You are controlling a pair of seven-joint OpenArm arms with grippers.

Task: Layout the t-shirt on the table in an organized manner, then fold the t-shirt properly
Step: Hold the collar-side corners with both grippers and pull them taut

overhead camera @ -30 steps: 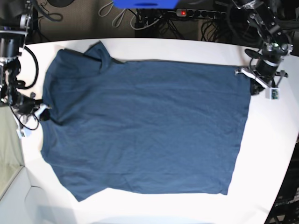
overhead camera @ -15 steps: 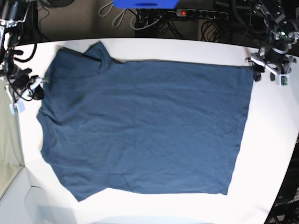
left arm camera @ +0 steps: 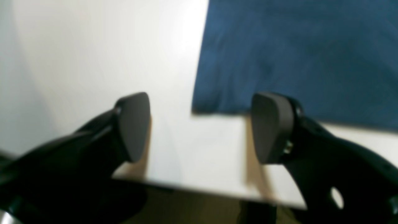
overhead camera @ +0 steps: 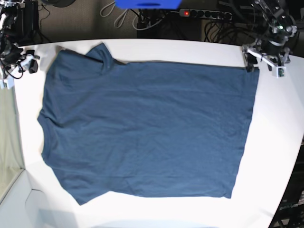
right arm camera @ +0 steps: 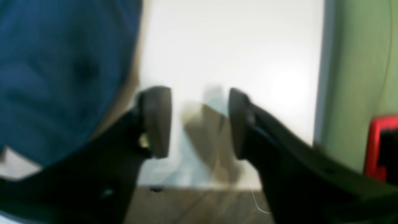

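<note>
The t-shirt [overhead camera: 147, 128] was lying spread out flat on the white desk [overhead camera: 280, 142], collar end toward the base view's left, hem toward the right, with one sleeve poking up at the far edge and only light wrinkles across the body. Looked to me like the layout step was basically done.

Both arms were off the cloth. The left gripper [left arm camera: 199, 127] had its fingers [left arm camera: 133, 124] spread wide with nothing between them, hovering over the shirt's far hem corner. The right gripper [right arm camera: 199, 121] was parted and empty too, sitting near the desk edge just beside the shoulder area. That wrist view was pretty blurry, though.

So I'd say it was at the handoff between laying out and folding. The next move probably called for each arm to come back down and pinch an edge on its own end, then carry it over evenly. Cotton this soft would bunch up if only one layer or one side got dragged.
</note>
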